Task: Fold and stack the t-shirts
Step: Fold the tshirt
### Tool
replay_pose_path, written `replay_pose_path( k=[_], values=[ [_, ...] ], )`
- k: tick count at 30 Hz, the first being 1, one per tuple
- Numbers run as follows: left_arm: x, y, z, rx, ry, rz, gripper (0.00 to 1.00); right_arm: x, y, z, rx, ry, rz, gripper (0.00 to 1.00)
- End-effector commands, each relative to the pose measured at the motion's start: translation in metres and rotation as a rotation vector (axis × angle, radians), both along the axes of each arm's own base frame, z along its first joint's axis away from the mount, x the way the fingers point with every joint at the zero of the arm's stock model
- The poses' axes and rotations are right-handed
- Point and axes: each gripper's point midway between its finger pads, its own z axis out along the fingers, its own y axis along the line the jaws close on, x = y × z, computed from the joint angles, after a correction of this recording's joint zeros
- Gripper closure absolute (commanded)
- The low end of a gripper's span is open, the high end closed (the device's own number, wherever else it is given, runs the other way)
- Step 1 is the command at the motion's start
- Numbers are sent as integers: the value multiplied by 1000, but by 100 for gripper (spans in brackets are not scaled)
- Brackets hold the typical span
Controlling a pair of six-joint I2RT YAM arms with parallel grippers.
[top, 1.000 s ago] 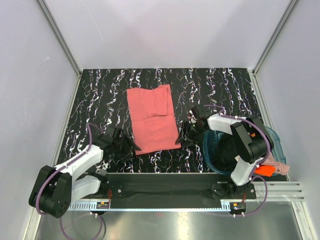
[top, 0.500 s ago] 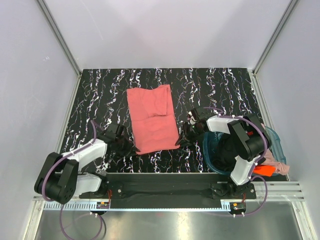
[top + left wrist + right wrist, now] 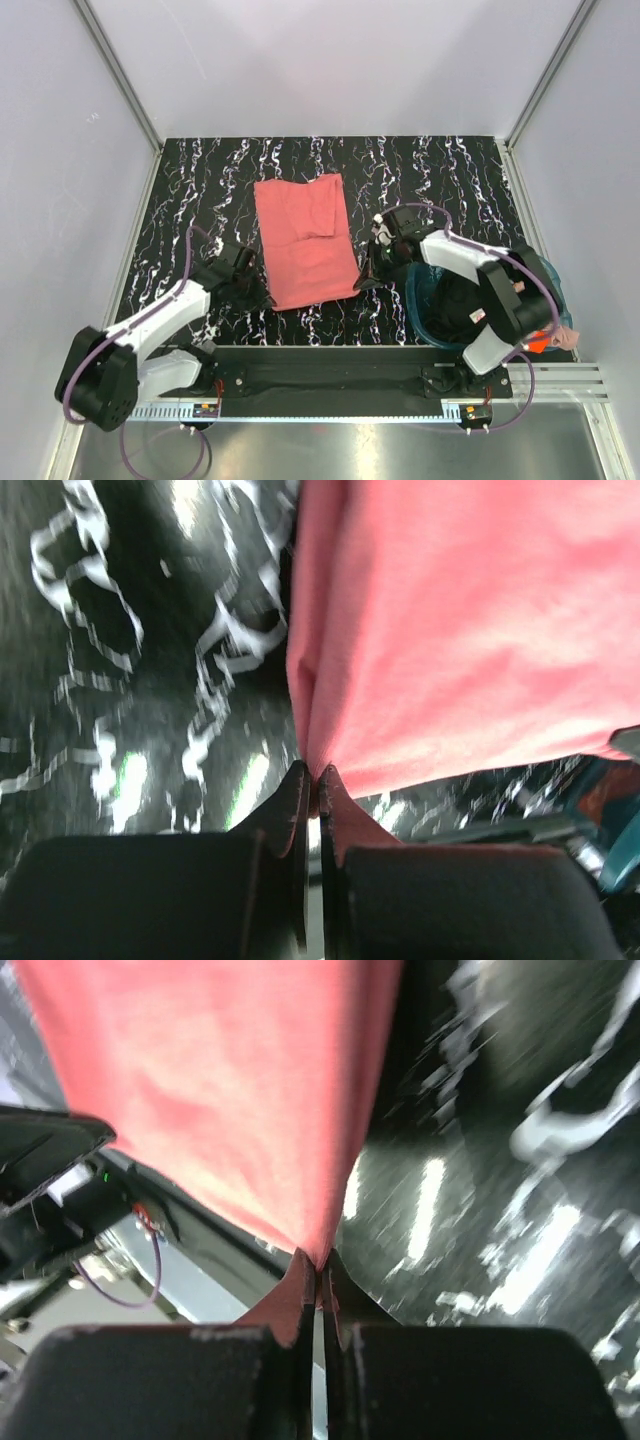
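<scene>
Top external view: a salmon-red t-shirt (image 3: pixel 305 240) lies partly folded into a long rectangle on the black marbled table (image 3: pixel 200 190), its long side running away from the arms, with a doubled flap at the far right end. The left gripper (image 3: pixel 262 294) sits at the shirt's near left corner and the right gripper (image 3: pixel 366 279) at its near right corner, both low at the cloth. In the left wrist view the two dark fingers (image 3: pixel 285 815) are pressed together with the shirt's edge (image 3: pixel 470 630) pinched between their tips, the cloth fanning out away from them above the table. The right wrist view shows the same: its fingers (image 3: pixel 290 1300) are closed on a gathered corner of the shirt (image 3: pixel 230 1090), which stretches taut away from the tips. To the right of the shirt, partly hidden under the right arm, stands a round teal basket (image 3: pixel 414 305) with a black t-shirt (image 3: pixel 452 300) inside; an orange garment (image 3: pixel 540 342) and a pale pink garment (image 3: pixel 560 326) show at its right side.
</scene>
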Motion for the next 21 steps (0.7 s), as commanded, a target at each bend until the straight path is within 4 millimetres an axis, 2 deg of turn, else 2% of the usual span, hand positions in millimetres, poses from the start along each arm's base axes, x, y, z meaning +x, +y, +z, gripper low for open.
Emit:
replay_pose_path(
  k=[1,2,5,8,11,12,14,15,17,18,19,20,21],
  values=[
    [-27,18,6,88,9,-20,100,-34,-6,14,-23,-12,60,100],
    [-34,15,11,68,-11,-32,100,-41,-5,21,-11,-28,68,100],
    [-63,12,6,28,37,-30,100,-75,-4,18,-22,4,90,100],
    [-78,6,25,-54,4,-19,100,-107,-7,35,1,6,96,100],
    [-86,10,48,-98,-27,1,100,-123,-15,52,19,15,78,100],
    [-86,10,60,-105,-40,6,100,-122,-14,60,26,1,77,100],
    [-85,9,71,-112,-48,0,100,-124,-17,70,19,0,75,100],
    [-80,6,87,-127,-73,-6,100,-118,-13,84,32,-29,78,100],
    [-73,2,96,-101,-72,-24,100,-112,-12,90,10,-31,81,100],
    [-69,2,101,-84,-76,-32,100,-103,-6,105,23,-64,83,100],
    [-60,-3,120,-87,-121,-53,100,-96,-5,108,11,-82,86,100],
    [-52,-4,118,-39,-98,-56,100,-92,-4,105,-15,-63,91,100],
    [-47,-4,122,-19,-102,-64,100,-80,-1,116,-9,-92,84,100]
  ],
)
